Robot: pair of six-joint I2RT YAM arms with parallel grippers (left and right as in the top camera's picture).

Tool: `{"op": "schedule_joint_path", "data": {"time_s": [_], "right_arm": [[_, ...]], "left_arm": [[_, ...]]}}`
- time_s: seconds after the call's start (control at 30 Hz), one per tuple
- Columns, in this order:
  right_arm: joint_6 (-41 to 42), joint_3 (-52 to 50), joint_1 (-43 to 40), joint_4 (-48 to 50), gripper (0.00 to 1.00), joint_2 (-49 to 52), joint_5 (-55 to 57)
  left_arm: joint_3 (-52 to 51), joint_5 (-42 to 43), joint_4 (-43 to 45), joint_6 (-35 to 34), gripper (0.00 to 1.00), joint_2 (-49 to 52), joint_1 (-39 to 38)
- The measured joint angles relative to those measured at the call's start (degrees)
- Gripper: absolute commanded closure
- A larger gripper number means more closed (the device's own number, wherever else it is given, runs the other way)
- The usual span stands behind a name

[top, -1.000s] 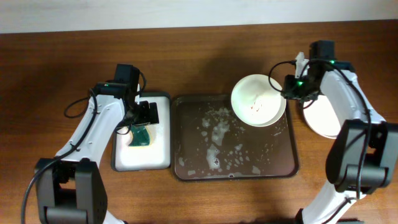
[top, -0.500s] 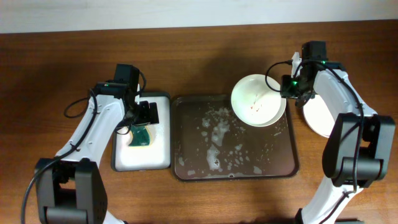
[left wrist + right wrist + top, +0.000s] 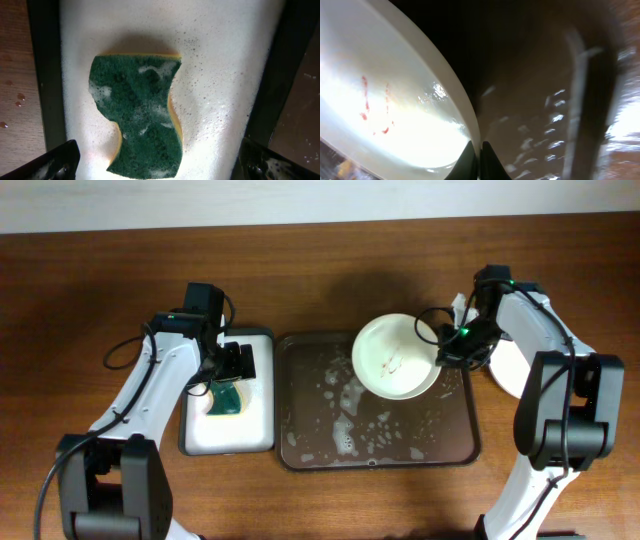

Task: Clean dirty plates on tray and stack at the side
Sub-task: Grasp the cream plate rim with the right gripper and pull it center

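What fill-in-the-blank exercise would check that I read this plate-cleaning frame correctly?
1. The right gripper is shut on the rim of a pale plate whose centre smears are ____.
2. The open left gripper hangs above a green ____ lying on the white foamy tray.
3. A second plate rests on the table to the ____ of the dark tray.
Missing words: red; sponge; right.
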Motion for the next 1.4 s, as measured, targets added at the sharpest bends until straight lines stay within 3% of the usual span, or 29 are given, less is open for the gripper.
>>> {"op": "schedule_joint_path", "data": {"time_s": [0.2,0.5,0.57,0.63,0.67,0.7,0.97,1.0,1.03,1.07,1.4], "right_arm": [[3.6,0.0,8.0,-3.2,0.96,0.0,-1.7],[5.1,0.0,12.8,-3.1,0.96,0.0,0.5],[5.1,0.0,12.8,-3.1,0.96,0.0,0.5],[5.1,0.0,12.8,-3.1,0.96,0.0,0.5],[5.2,0.0,12.8,-3.1,0.96,0.0,0.5],[5.2,0.0,12.8,-3.1,0.96,0.0,0.5],[5.3,0.0,12.8,-3.3,0.96,0.0,0.5],[5.3,0.0,12.8,-3.3,0.96,0.0,0.5],[5.3,0.0,12.8,-3.3,0.96,0.0,0.5],[5.3,0.0,12.8,-3.3,0.96,0.0,0.5],[5.3,0.0,12.8,-3.3,0.96,0.0,1.0]], "left_arm": [[0.0,0.0,-0.2,0.0,0.0,0.0,0.0],[-10.6,0.0,10.9,-0.2,0.07,0.0,0.0],[-13.9,0.0,13.2,-1.2,0.16,-0.1,0.0],[-16.1,0.0,16.6,-1.8,0.4,-0.1,0.0],[-17.0,0.0,18.7,-2.1,0.64,-0.1,0.0],[-17.7,-0.1,20.1,-2.2,1.0,-0.1,0.0],[-18.1,0.1,24.9,-2.3,1.0,-0.2,-0.1],[-18.1,0.4,24.6,-1.6,0.83,-0.6,-0.1],[-18.1,0.5,24.3,-1.2,0.33,-1.2,-0.1],[-18.1,0.6,24.0,-0.9,0.21,-1.7,-0.1],[-18.1,-0.1,24.3,-0.2,0.22,-3.1,-0.1]]}}
